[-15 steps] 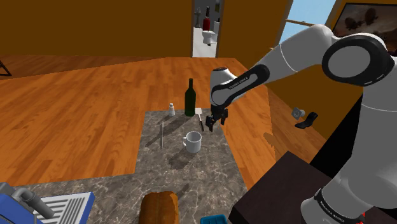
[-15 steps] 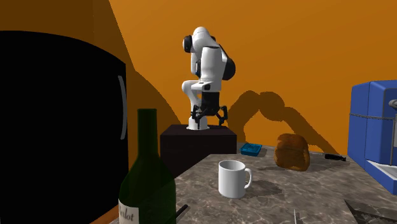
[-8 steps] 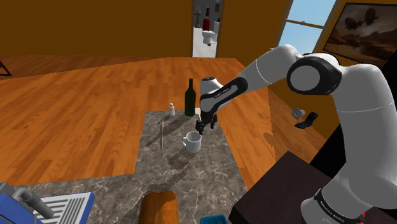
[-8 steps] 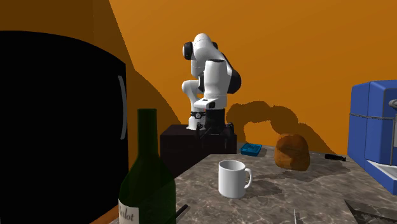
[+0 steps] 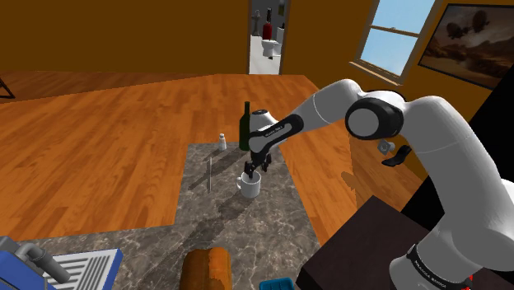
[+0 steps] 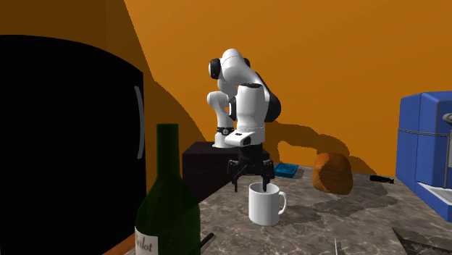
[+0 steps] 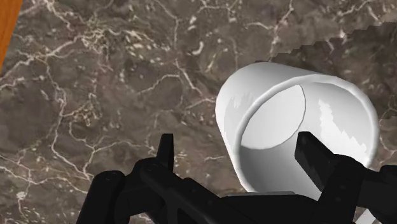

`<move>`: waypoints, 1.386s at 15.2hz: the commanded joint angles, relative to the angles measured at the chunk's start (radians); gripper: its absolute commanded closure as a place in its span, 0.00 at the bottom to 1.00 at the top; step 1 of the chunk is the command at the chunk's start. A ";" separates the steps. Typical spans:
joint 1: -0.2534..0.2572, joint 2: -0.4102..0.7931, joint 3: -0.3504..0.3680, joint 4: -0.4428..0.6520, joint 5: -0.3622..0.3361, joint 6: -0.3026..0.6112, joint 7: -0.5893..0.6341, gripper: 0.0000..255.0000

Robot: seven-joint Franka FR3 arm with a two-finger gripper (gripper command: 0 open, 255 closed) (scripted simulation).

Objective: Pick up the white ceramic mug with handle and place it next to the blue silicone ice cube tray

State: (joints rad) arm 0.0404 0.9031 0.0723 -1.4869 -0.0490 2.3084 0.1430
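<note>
**White mug (image 5: 249, 185) under a wide-open claw (image 5: 251, 170)**

Stands upright on the dark, pale-veined marble desk (image 5: 247, 226), mouth up, handle toward the second exterior view's right. Sits well apart from the blue ice cube tray (image 5: 277, 285), down at the desk's edge beside the stand.

As for the claw: hangs straight over the mug's mouth, pointed down, black fingers (image 7: 167, 151) spread apart and clasping nothing. Seen from the wrist, straddles the mug's near wall, with one finger outside the white wall and the other in front of the hollow. Reaches about rim level in the second exterior view (image 6: 251, 185). Cannot tell whether either fingertip touches the rim.

Around the mug in the shoulder view: a dark green bottle (image 5: 245, 128) just beyond, a small white shaker (image 5: 221, 142) beside that bottle, and a brown loaf (image 5: 206, 269) near the tray.
</note>
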 commanded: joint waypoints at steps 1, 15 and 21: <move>0.002 0.015 -0.001 -0.002 -0.001 0.017 0.002 0.00; 0.003 0.040 -0.002 0.006 -0.002 0.035 0.002 1.00; 0.003 0.040 -0.002 0.006 -0.002 0.035 0.002 1.00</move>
State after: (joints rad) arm 0.0432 0.9435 0.0703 -1.4809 -0.0509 2.3432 0.1451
